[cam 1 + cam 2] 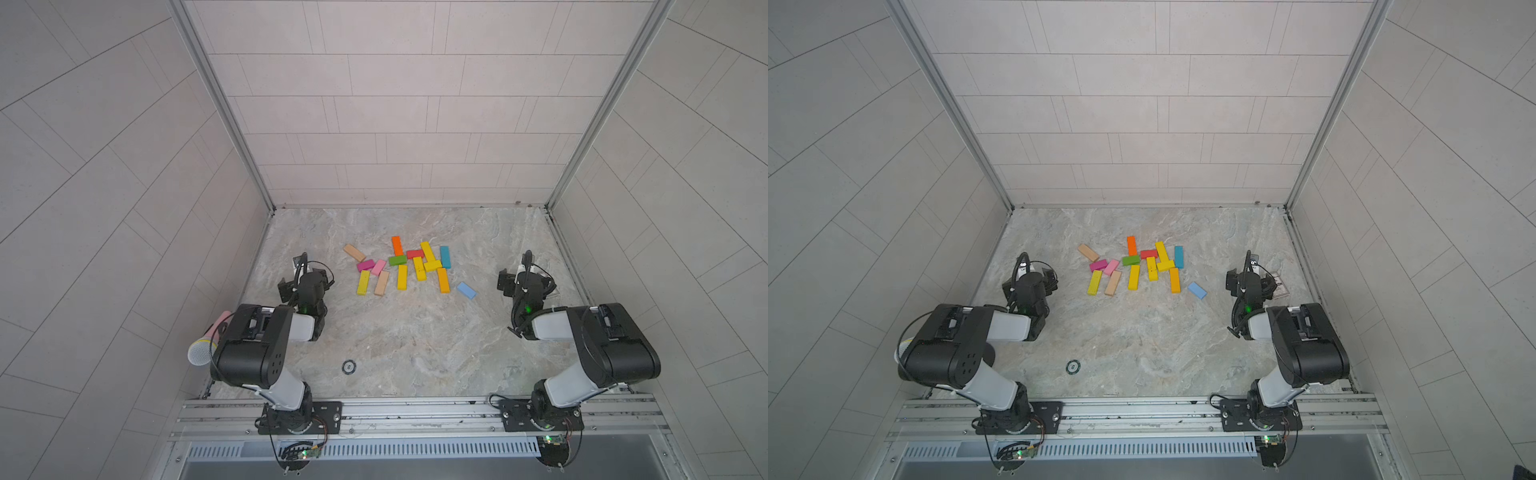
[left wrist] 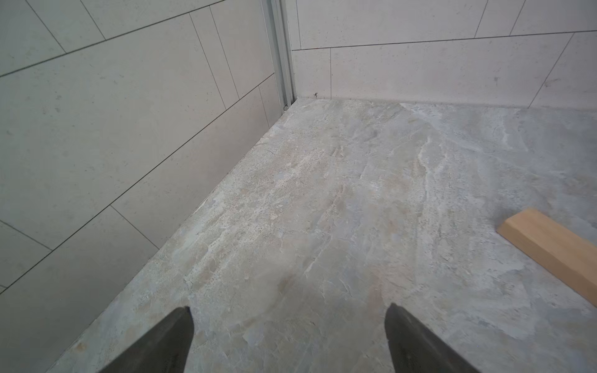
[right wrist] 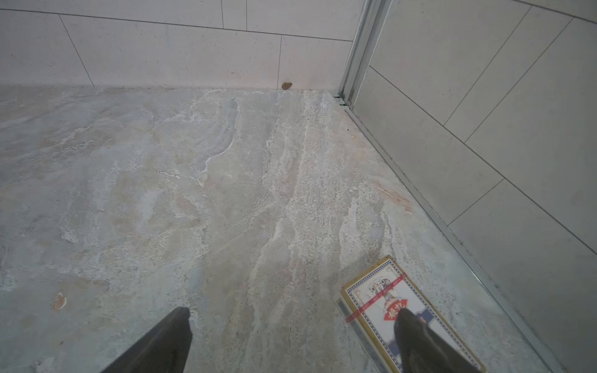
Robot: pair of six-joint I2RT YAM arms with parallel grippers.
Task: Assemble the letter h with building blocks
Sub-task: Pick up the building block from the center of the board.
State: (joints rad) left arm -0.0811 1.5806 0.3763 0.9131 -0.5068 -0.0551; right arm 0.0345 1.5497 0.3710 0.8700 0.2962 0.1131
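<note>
Several building blocks (image 1: 402, 266) lie flat in a loose cluster at the middle of the marble table (image 1: 415, 340), seen in both top views (image 1: 1136, 266). A plain wood one (image 1: 354, 252) is at the cluster's left end and a light blue one (image 1: 466, 290) lies apart at its right. My left arm (image 1: 307, 291) stands left of the cluster, my right arm (image 1: 527, 291) right of it. The left gripper (image 2: 289, 306) is open over bare table, with a wood block (image 2: 549, 252) off to its side. The right gripper (image 3: 293, 309) is open and holds nothing.
A printed card pack (image 3: 381, 300) lies on the table by the right wall, beneath one right fingertip (image 3: 416, 336) as the wrist camera sees it. A small round black disc (image 1: 348, 366) sits near the front. A microphone (image 1: 203, 349) lies beside the left arm. Tiled walls enclose three sides.
</note>
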